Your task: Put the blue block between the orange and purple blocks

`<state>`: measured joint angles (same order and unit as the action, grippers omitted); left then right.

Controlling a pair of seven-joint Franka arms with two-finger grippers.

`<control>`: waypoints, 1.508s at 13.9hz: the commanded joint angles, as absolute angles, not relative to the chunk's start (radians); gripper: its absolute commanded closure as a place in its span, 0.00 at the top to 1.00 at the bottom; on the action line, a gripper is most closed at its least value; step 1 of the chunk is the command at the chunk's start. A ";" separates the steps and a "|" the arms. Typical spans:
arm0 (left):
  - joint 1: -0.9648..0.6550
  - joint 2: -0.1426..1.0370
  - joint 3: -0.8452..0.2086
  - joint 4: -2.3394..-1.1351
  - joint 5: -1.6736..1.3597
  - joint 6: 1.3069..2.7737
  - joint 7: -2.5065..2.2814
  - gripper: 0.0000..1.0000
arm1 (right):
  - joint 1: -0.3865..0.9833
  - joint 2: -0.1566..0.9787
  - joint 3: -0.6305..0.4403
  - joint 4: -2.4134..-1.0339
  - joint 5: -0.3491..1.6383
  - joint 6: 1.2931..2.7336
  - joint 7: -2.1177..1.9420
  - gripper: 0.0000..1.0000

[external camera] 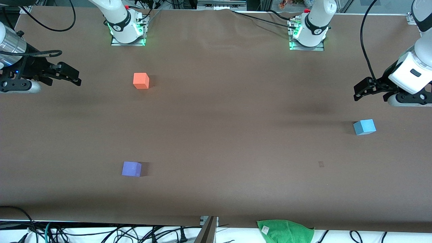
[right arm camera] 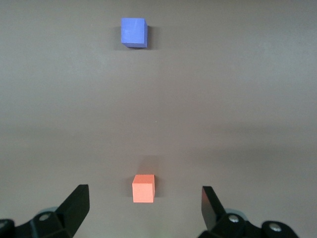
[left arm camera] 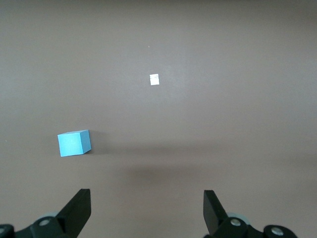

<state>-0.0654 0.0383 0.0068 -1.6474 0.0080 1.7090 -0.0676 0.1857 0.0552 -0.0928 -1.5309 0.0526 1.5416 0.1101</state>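
The blue block sits on the brown table at the left arm's end; it also shows in the left wrist view. The orange block lies toward the right arm's end. The purple block lies nearer to the front camera than the orange one, with a wide bare gap between them. Both show in the right wrist view, orange and purple. My left gripper hangs open and empty over bare table beside the blue block. My right gripper hangs open and empty at the right arm's end.
A green cloth lies at the table's front edge, with cables along that edge. A small pale tag lies on the table near the blue block. The two arm bases stand at the table's back edge.
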 commanded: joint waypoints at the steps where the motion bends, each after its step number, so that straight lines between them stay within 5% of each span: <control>1: -0.046 0.015 -0.015 -1.671 0.028 1.723 -0.077 1.00 | 0.186 0.038 -0.092 -1.540 0.040 1.543 0.097 1.00; 21: -0.032 0.048 -0.008 -1.646 0.054 1.700 -0.072 1.00 | 0.186 0.038 -0.089 -1.540 0.043 1.543 0.098 1.00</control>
<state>-0.0387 0.0479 0.0011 -1.6523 0.0328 1.7106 -0.0705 0.1857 0.0552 -0.0925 -1.5309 0.0526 1.5416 0.1097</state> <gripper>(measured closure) 0.000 0.000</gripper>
